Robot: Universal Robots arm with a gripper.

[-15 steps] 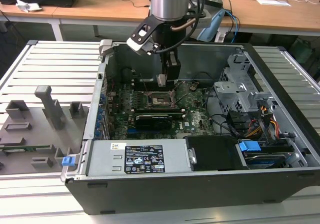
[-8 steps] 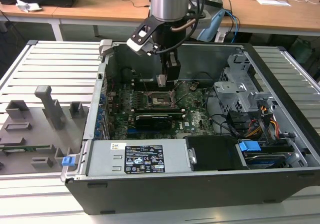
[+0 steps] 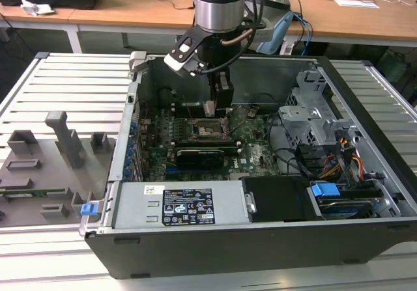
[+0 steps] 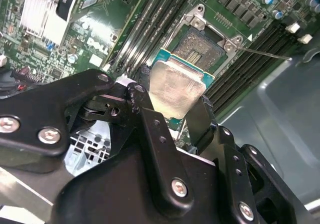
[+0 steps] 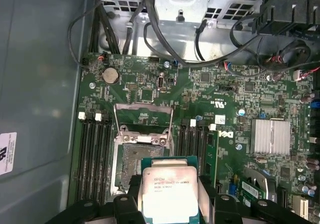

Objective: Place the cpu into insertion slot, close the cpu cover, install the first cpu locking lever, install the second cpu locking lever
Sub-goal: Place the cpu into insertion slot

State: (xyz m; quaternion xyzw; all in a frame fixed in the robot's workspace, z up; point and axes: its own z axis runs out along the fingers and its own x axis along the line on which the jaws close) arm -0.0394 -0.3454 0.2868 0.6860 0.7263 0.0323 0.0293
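Gripper [image 5: 170, 200] is clamped on the cpu [image 5: 169, 191]. Its black fingers [image 5: 131, 196] press on two opposite edges, and the silver-grey lid faces the camera in both wrist views. In the second wrist view the cpu [image 4: 176, 86] sits between the fingers [image 4: 201, 115], with the green substrate edge showing along its far side.

Chip is not seated. The insertion slot [image 5: 142, 161] lies just beyond it with the contact field bare. In the first wrist view the chip overlaps the slot's nearer edge.

The cpu cover [image 5: 145, 105] is swung open and stands back on the slot's far side, with board visible through its open centre. In the second wrist view a thin locking lever [image 4: 265, 53] angles out from a slot corner, not hooked down.

Memory slots [image 5: 93, 149] flank the insertion slot on both sides. On the same board are a finned silver heatsink [image 5: 270, 136] and a coin cell [image 5: 110, 74].

In the exterior view the gripper [image 3: 218, 109] hangs straight down inside the open computer case [image 3: 365, 174], over the motherboard [image 3: 254, 148] and right at the insertion slot [image 3: 210, 131]. The long black card [image 3: 199, 155] lies just on the near side of the slot. The labelled power supply [image 3: 186, 206] runs along the case's near wall. The drive cage [image 3: 313, 115] sits toward the exterior view's right.

A grey fixture plate [image 3: 52, 154] lies outside the case on the exterior view's left, on the slatted table [image 3: 78, 76].
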